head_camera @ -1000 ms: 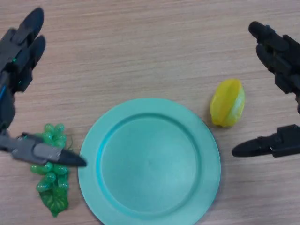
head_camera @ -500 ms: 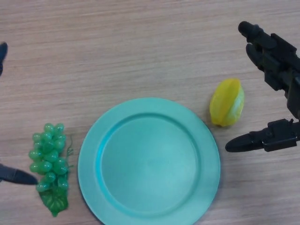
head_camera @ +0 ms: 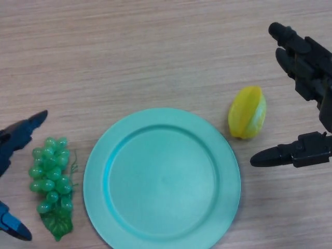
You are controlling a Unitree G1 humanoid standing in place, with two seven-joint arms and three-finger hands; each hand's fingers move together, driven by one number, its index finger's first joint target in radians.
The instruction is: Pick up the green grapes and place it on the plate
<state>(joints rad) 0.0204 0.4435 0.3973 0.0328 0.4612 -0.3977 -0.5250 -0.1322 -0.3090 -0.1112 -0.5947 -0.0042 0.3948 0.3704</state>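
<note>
Green grapes: the green grapes (head_camera: 51, 179) lie on the bench (head_camera: 155, 52), just left of the plate (head_camera: 162, 180), not on it.
Plate: teal, round, nothing on it.
Left hand: the left hand (head_camera: 18, 136) sits at the view's left edge; fingers released, spread either side of the bunch, no contact visible.
Right hand: the right hand (head_camera: 306, 72) is idle at the right edge, fingers released, holding nothing, near the yellow starfruit (head_camera: 248, 112).
Risk 1: a grip on a few outer berries probably lets the bunch swing or slip during the lift.
Risk 2: fingers closing low could nudge the plate rim.
Surface: light wood-grain bench, flat, matte.
Room: not visible beyond the bench.
</note>
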